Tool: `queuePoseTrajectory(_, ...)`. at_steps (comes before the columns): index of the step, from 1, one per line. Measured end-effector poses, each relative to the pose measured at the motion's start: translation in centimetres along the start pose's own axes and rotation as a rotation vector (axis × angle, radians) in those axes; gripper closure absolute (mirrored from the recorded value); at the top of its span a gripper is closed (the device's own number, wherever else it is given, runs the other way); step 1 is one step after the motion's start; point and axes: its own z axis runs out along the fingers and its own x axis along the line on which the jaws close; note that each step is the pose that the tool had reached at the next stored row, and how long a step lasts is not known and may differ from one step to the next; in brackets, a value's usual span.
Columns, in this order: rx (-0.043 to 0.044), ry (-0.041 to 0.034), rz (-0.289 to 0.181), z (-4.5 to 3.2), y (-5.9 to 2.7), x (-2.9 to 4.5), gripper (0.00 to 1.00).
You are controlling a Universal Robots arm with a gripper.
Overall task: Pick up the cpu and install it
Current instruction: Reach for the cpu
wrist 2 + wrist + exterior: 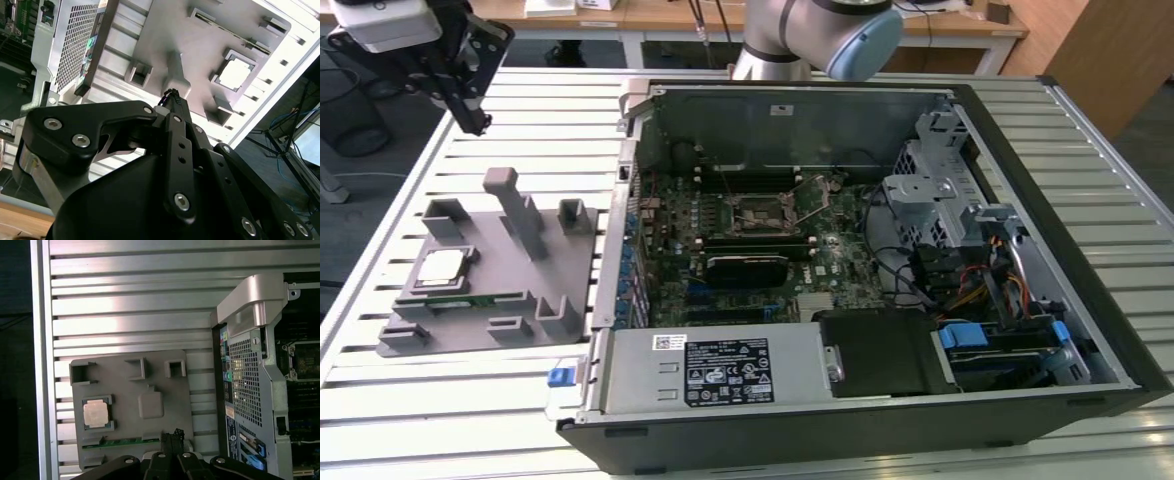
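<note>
- Gripper (pixel 479 124) is held above the bench (pixel 547 110), beyond the far corner of the grey fixture plate (pixel 487 300), at the exterior view's left. It touches nothing.
- Fingers (pixel 175 117) are drawn together to a point in the second wrist view, with nothing clamped.
- The cpu (pixel 444 265) lies flat, metal top up, in a square recess of the fixture plate. It sits near the plate's edge at the exterior view's left, well apart from the gripper. It is also noted in both wrist views (pixel 235 74) (pixel 96 414).
- Green memory stick (pixel 460 298) is seated in a slot just beside the cpu. In the first wrist view, one end is covered by the gripper body.
- Room for moving: bare bench slats lie open around the plate's far and outer sides. Upright posts (pixel 520 225) stand on the plate between the cpu recess and the open computer case (pixel 961 330).
- The case lies just beside the plate, and its wall runs close along the plate's edge.
- Motherboard socket (pixel 765 212) is seen inside the case. The state of its frame is hard to make out.
- The arm's upper links (pixel 814 30) are cut off at the frame edge.
</note>
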Motion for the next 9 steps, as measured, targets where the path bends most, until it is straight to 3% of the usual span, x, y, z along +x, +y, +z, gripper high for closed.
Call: queuePoseTrajectory(9,0.0000,0.0000,0.000,-0.02,-0.06,0.81,0.89)
